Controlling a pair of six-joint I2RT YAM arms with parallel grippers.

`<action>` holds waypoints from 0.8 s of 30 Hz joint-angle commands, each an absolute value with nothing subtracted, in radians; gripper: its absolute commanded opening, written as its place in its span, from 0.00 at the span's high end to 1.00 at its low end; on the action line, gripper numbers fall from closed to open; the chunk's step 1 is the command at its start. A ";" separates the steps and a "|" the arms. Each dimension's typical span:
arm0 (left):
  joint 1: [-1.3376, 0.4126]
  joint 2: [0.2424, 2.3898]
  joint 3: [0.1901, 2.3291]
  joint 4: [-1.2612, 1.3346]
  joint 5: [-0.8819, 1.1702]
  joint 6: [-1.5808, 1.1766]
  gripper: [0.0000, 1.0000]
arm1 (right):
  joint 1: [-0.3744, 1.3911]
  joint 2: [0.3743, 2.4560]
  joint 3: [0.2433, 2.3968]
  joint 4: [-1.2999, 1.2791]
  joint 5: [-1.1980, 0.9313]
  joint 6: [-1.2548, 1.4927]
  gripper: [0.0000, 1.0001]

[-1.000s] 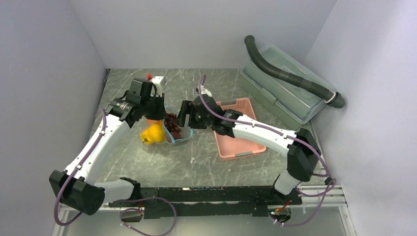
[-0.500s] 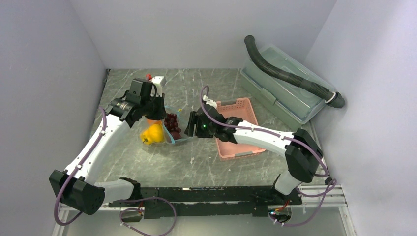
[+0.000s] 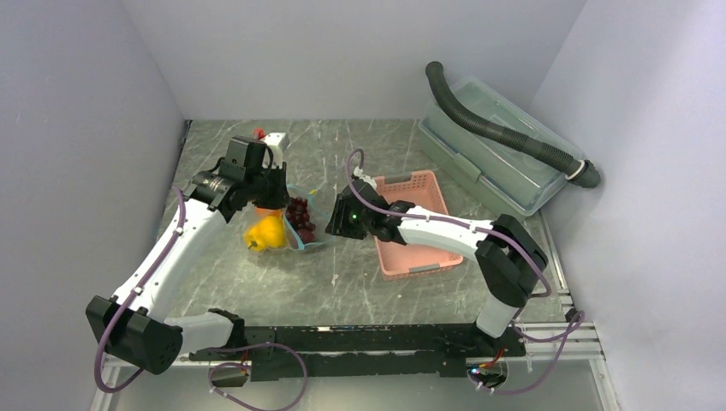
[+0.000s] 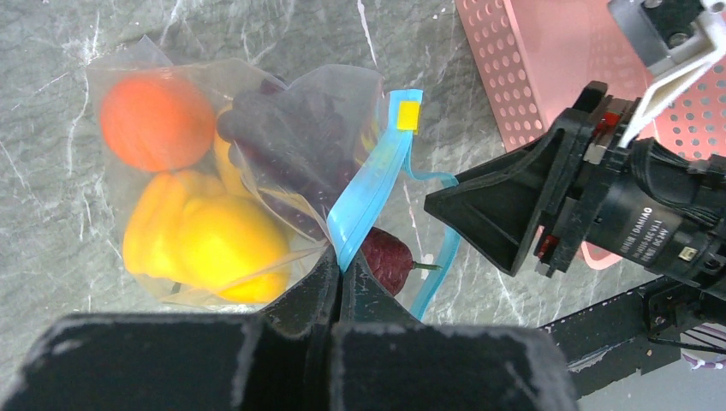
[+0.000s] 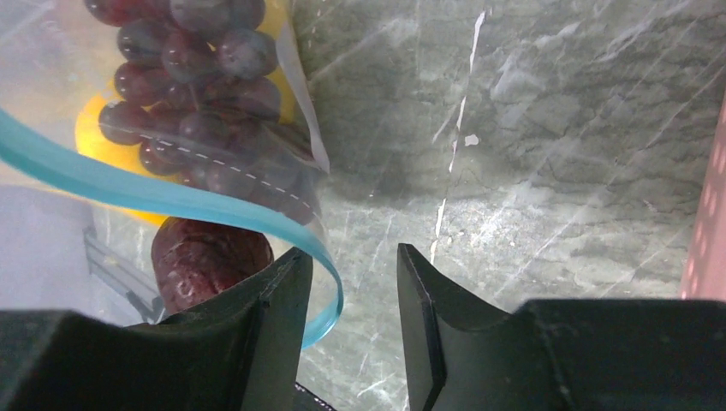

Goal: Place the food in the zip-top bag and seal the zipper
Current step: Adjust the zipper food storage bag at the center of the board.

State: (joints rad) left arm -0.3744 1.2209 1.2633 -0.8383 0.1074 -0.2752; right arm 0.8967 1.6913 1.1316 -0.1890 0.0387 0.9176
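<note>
The clear zip-top bag (image 4: 257, 111) lies on the marble table, holding an orange (image 4: 154, 120), a yellow bell pepper (image 4: 201, 240) and dark purple grapes (image 4: 291, 145). A dark reddish-brown fruit (image 4: 385, 257) sits at the bag's mouth. My left gripper (image 4: 341, 267) is shut on the blue zipper strip (image 4: 372, 193). My right gripper (image 5: 351, 287) hovers at the mouth's right end, jaws apart. The strip's curled end (image 5: 330, 300) lies between them against the left finger (image 5: 274, 317), not pinched. From above, the bag (image 3: 295, 229) sits between the left gripper (image 3: 278, 201) and the right gripper (image 3: 332, 224).
A pink slotted basket (image 3: 419, 231) stands just right of the right gripper. A large clear lidded box (image 3: 488, 158) with a dark corrugated hose (image 3: 505, 133) across it is at the back right. Grey walls enclose the table on three sides.
My right gripper has moved down beside the bag's mouth, and its jaws have narrowed. The left gripper and the bag stay put.
</note>
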 commanded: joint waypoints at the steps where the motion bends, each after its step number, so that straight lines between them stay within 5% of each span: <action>1: -0.376 1.215 1.265 -0.818 0.109 -0.273 1.00 | 0.894 1.708 1.155 -0.121 0.007 0.943 0.57; 8: -0.376 1.212 1.266 -0.818 0.107 -0.272 1.00 | 0.894 1.720 1.167 -0.117 0.005 0.947 0.77; 12: -0.376 1.210 1.267 -0.822 0.102 -0.269 1.00 | 0.894 1.696 1.189 -0.142 0.010 0.933 1.00; 24: -0.379 1.191 1.280 -0.844 0.071 -0.276 1.00 | 0.894 1.575 1.226 -0.217 0.034 0.857 1.00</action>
State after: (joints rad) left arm -0.3744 1.2209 1.2633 -0.8383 0.0811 -0.2752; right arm 0.8963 1.6547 1.1667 -0.1951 0.0181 0.9009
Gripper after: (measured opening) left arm 0.012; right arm 0.017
